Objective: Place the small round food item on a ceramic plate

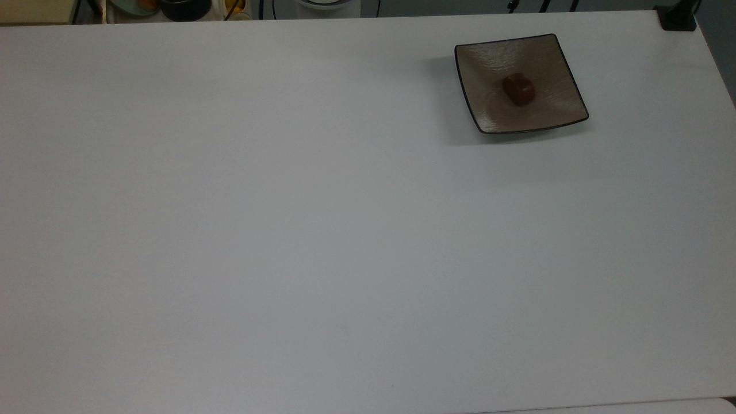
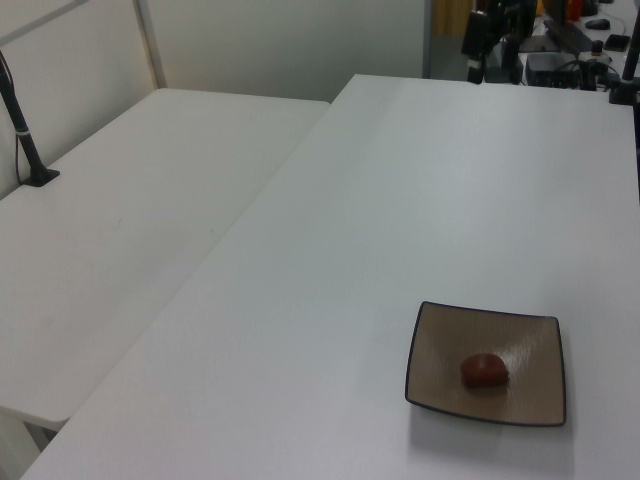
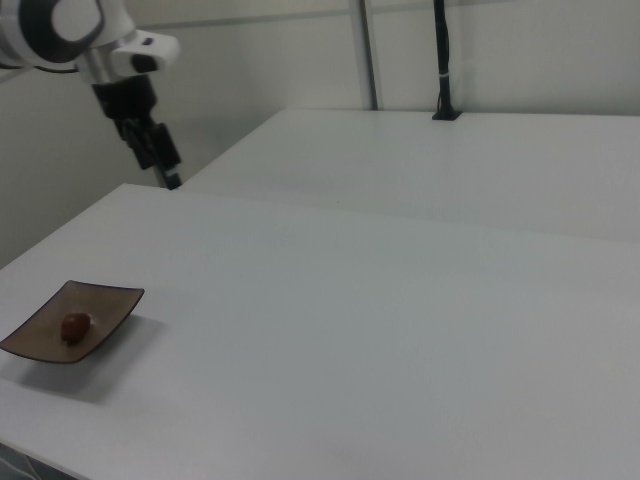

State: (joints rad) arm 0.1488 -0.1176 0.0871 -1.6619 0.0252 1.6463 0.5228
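The small round food item point(image 1: 518, 89) rests near the middle of the ceramic plate point(image 1: 552, 54). My gripper point(image 3: 160, 160) hangs high, well apart from it; I'd retreat without disturbing anything.

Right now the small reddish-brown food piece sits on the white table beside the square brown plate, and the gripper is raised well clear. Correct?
Not quite. The top view shows the food piece resting inside the square plate, near its middle, not on the table. The gripper is indeed raised well clear.

Even, dim light; soft shadow beside plate point(image 1: 489, 115)
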